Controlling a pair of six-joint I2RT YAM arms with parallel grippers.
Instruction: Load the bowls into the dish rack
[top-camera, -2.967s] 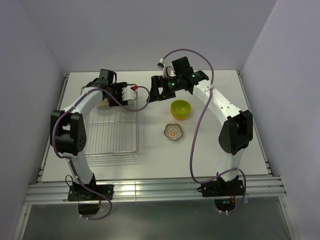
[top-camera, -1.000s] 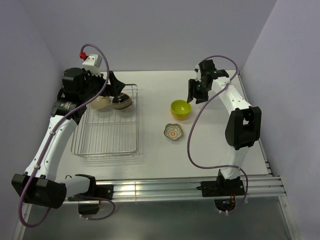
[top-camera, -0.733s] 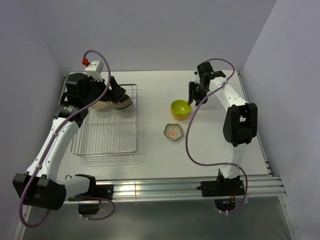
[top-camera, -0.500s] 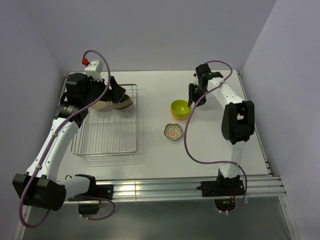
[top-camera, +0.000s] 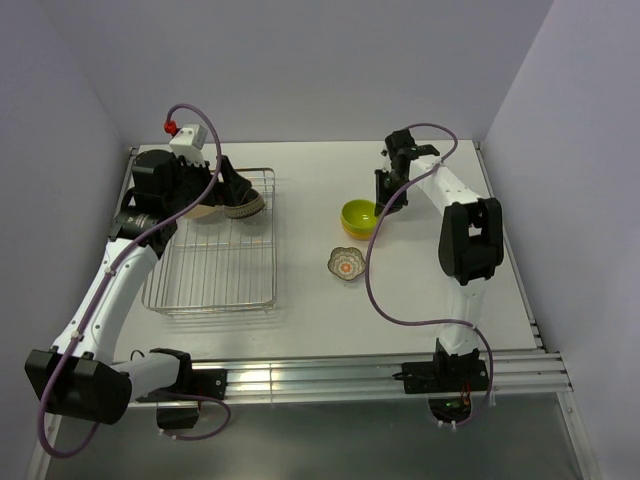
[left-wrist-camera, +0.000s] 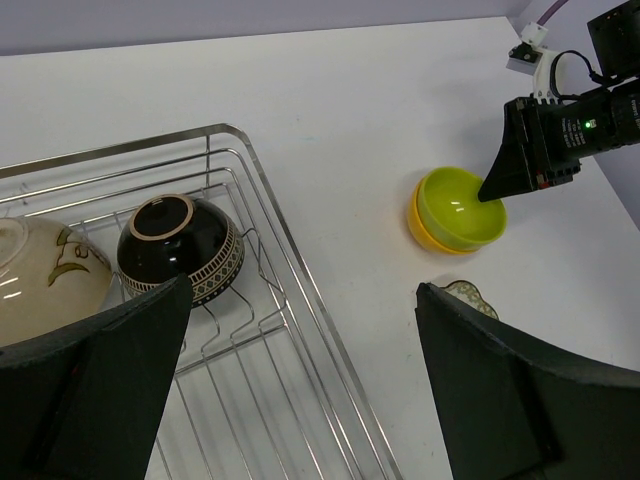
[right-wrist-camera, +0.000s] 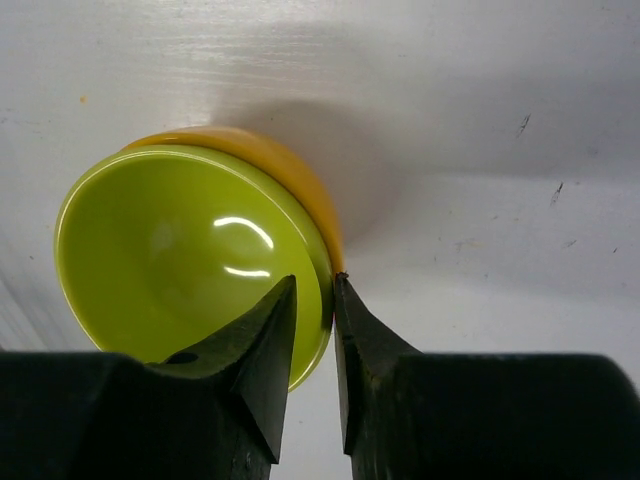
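We count two in the dish rack (top-camera: 209, 265), 12 o'clock end: cream bowl (left-wrist-camera: 45, 275), dark bowl (left-wrist-camera: 180, 250). Three are on the table (top-camera: 420, 300): lime-green bowl (right-wrist-camera: 190, 260) in orange bowl (right-wrist-camera: 270, 160), right pincer (right-wrist-camera: 315, 280) closing on its rim, and scalloped bowl (top-camera: 346, 263) at 6 o'clock. Left pincer (left-wrist-camera: 302, 290) is released.

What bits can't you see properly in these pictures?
Orange bowl: right wrist view, mostly covered by the green bowl stacked in it.
Patterned bowl: left wrist view, mostly behind a left finger.
Pale bowl: left wrist view, cut off by the edge.
Right fingers: touching the rim or not, unclear.
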